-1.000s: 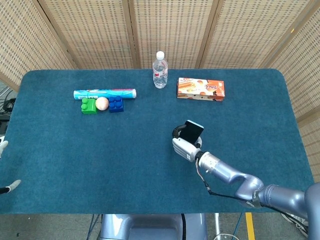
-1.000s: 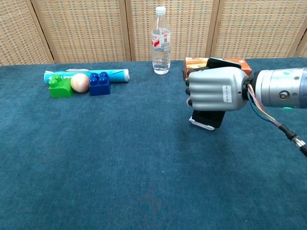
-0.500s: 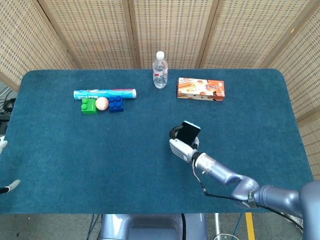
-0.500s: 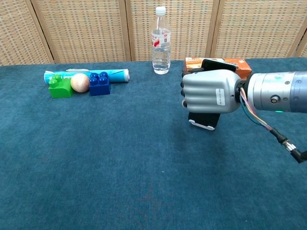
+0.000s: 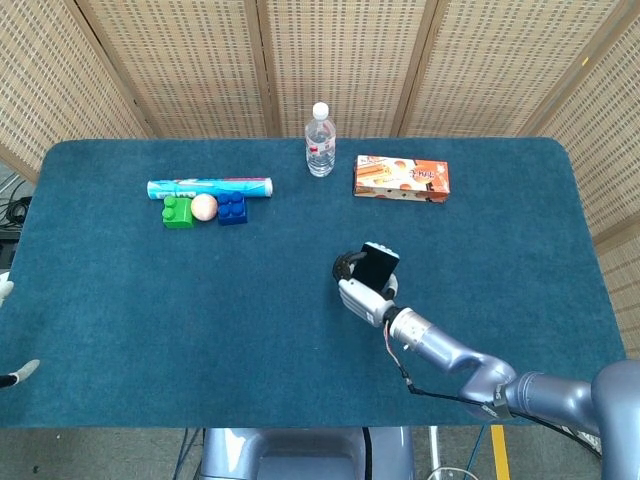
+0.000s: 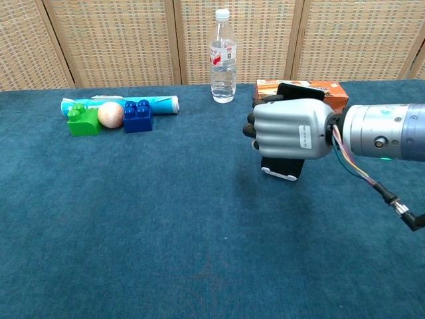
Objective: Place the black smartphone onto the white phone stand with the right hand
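Note:
My right hand (image 6: 290, 129) grips the black smartphone (image 6: 299, 87), its fingers wrapped round the phone's middle. The phone stands nearly upright, and its lower end (image 6: 281, 166) sits at the white phone stand (image 6: 278, 174), of which only a white strip of the base shows under the hand. In the head view the phone (image 5: 376, 266) leans back above the right hand (image 5: 360, 297), right of the table's middle, and the stand is hidden. Only pale fingertips of my left hand (image 5: 8, 332) show at the left edge, spread apart and holding nothing.
A clear water bottle (image 6: 223, 58) and an orange snack box (image 6: 333, 92) stand behind the hand. At the far left lie a blue tube (image 5: 210, 186), a green brick (image 5: 178, 212), a small pale ball (image 5: 204, 206) and a blue brick (image 5: 232, 208). The table's blue cloth (image 5: 150, 310) stretches out in front.
My right hand has shifted slightly left with the phone in it. The phone's lower end stays at the white stand. The left hand has not moved.

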Robot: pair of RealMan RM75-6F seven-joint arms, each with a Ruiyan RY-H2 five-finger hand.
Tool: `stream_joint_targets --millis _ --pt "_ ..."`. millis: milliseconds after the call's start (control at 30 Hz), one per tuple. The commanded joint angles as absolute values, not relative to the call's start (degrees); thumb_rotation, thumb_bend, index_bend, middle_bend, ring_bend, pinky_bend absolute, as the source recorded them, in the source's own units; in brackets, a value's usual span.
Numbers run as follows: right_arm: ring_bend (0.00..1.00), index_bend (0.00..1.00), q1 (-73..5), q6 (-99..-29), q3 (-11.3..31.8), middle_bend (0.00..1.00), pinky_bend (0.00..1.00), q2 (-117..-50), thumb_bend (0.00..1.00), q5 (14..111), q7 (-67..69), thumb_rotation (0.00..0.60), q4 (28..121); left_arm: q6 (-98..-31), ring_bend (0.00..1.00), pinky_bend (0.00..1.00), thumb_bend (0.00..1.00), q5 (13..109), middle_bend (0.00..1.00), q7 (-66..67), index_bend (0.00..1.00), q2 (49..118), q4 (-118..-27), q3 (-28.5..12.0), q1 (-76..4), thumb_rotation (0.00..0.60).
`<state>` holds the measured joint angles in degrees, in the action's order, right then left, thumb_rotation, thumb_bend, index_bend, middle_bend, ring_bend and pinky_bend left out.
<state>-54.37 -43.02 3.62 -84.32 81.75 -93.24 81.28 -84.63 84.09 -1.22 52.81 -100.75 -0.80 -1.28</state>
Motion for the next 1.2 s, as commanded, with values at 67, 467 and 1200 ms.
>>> stream_joint_targets --millis 67,467,1200 --pt "0.29 0.35 -54.33 -43.79 3.12 0.20 0.48 -84.24 0.53 82.03 -92.43 0.600 80.98 -84.60 0.00 0.00 0.00 84.03 0.00 -1.08 0.00 52.84 -100.77 -0.79 -1.30 0.600" --pt "0.02 0.27 -54.02 -45.48 2.28 0.04 0.23 -84.15 0.53 80.80 -91.53 0.600 80.12 -84.48 0.00 0.00 0.00 83.96 0.00 -0.60 0.00 52.93 -100.96 -0.71 -1.36 0.600" --pt "0.00 0.04 -53.37 -47.88 0.86 0.00 0.07 -84.75 0.52 78.63 -90.29 0.600 77.69 -84.25 0.00 0.00 0.00 83.84 0.00 -0.30 0.00 52.99 -100.92 -0.65 -1.49 0.600"
